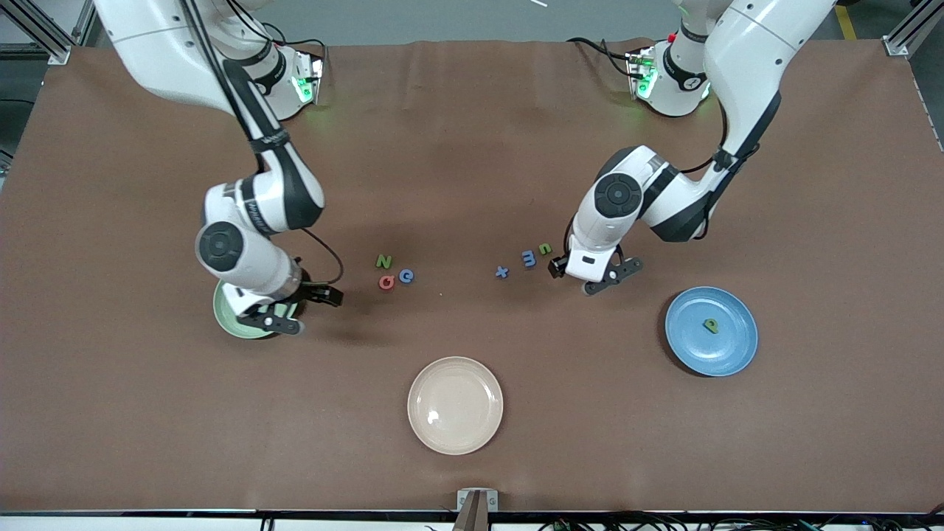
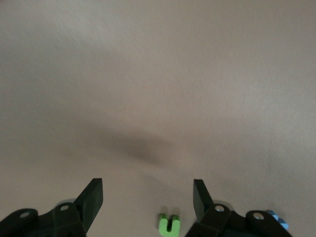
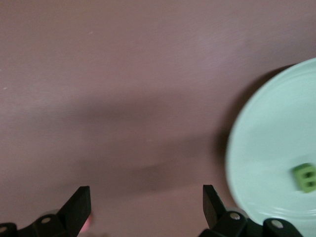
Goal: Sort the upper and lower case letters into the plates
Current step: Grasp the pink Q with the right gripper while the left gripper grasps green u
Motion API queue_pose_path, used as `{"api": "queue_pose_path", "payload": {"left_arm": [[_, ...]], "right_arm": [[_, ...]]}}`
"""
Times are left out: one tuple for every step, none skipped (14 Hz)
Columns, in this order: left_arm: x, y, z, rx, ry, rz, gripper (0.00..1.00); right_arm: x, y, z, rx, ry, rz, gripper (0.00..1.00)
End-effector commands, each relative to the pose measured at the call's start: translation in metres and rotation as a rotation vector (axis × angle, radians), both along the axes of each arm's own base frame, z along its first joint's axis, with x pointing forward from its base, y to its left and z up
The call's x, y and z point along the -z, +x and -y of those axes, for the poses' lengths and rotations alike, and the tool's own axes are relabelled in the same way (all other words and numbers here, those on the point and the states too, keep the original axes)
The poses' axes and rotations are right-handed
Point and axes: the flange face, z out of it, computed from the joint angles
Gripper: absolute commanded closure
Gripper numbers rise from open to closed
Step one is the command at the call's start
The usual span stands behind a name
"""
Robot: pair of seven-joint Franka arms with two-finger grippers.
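My left gripper (image 2: 147, 190) hangs open just over the table, with the green u (image 2: 168, 223) lying loose beside it and the blue m (image 2: 276, 219) beside one finger. In the front view it (image 1: 584, 277) is next to the u (image 1: 544, 248), m (image 1: 529, 258) and blue x (image 1: 502, 272). My right gripper (image 3: 146, 197) is open and empty over the rim of the pale green plate (image 3: 276, 163), which holds the green B (image 3: 304, 177). Green N (image 1: 383, 260), red Q (image 1: 386, 282) and blue G (image 1: 405, 276) lie together. The blue plate (image 1: 730, 346) holds the green p (image 1: 710, 325).
A cream-white plate (image 1: 455, 405) sits nearer the front camera, midway along the table. The right arm (image 1: 251, 258) covers most of the pale green plate (image 1: 225, 313) in the front view. Brown cloth covers the whole table.
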Motion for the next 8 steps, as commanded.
{"api": "queue_pose_path", "payload": {"left_arm": [[0.015, -0.019, 0.017, 0.003, -0.025, 0.014, 0.25], [0.016, -0.022, 0.02, 0.009, -0.026, 0.011, 0.25], [0.02, -0.028, 0.024, 0.027, -0.019, 0.007, 0.25], [0.024, -0.033, 0.026, 0.032, -0.012, 0.002, 0.26], [0.028, -0.037, 0.025, 0.022, -0.007, -0.008, 0.26], [0.029, -0.039, 0.025, 0.018, -0.005, -0.01, 0.28], [0.029, -0.04, 0.026, 0.021, -0.006, -0.012, 0.29], [0.032, -0.041, 0.027, 0.02, -0.009, -0.015, 0.29]], "right_arm": [[0.021, -0.003, -0.046, 0.065, -0.002, 0.02, 0.0], [0.028, -0.01, -0.061, 0.069, -0.003, 0.022, 0.0], [0.037, -0.017, -0.074, 0.069, -0.007, 0.028, 0.0], [0.049, -0.024, -0.083, 0.075, -0.008, 0.034, 0.0], [0.058, -0.029, -0.087, 0.085, -0.008, 0.047, 0.0], [0.067, -0.034, -0.09, 0.083, -0.009, 0.051, 0.0], [0.072, -0.041, -0.093, 0.08, -0.014, 0.043, 0.0], [0.075, -0.046, -0.096, 0.078, -0.02, 0.034, 0.0]]}}
